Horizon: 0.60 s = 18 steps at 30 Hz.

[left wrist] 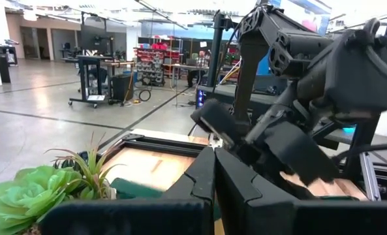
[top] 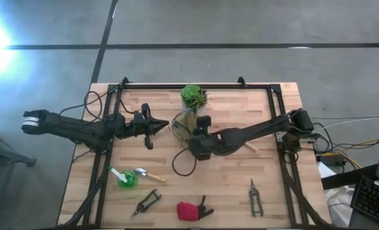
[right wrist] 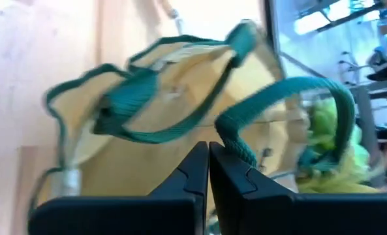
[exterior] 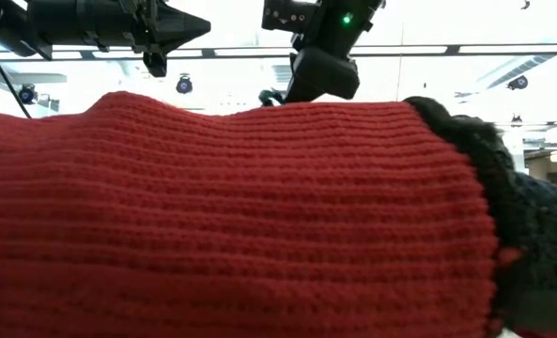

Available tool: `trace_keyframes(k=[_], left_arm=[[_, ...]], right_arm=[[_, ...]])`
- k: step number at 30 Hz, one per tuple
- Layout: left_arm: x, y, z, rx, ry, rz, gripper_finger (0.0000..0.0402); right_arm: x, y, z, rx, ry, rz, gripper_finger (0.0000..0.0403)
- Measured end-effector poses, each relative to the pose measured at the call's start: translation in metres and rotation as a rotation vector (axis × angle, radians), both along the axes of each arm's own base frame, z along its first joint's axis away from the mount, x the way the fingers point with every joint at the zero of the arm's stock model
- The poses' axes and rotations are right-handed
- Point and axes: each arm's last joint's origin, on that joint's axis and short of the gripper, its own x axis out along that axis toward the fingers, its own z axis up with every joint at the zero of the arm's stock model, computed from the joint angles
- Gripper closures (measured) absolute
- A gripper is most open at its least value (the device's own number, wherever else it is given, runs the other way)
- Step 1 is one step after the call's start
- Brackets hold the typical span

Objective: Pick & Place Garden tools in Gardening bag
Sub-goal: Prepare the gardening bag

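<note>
The tan gardening bag with green trim lies mid-table, next to the green plant. My right gripper, shut, hangs just in front of the bag, its tips at a green loop handle. My left gripper hovers shut left of the bag, holding nothing. Near the front edge lie a green-and-white tool, a trowel, two black pruners and a red-and-black item. A wooden handle shows under my right arm. My right gripper's shut fingers come at the bag slanting down from the table's right. The green loop handle's strap lies against one fingertip and arches up beyond it. I cannot tell whether the strap is pinched between the fingers or only rests against them.
The red-and-black item lies right before the low camera and fills that view. A black frame runs round the tabletop. A black cable loops on the wood in front of the bag.
</note>
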Motion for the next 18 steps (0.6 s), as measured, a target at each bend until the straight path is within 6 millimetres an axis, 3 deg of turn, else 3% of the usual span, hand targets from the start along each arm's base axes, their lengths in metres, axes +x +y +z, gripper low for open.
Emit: trace_keyframes(k=[7,18], left_arm=[[0.0,0.0,-0.001,0.0,0.007,0.0,0.0392],[0.0,0.0,-0.002,-0.004,0.017,-0.001,0.0392]], right_arm=[[-0.008,-0.005,0.017,-0.112,-0.05,-0.08,0.0395],[-0.029,-0.028,0.009,-0.118,0.086,-0.262,0.0395]])
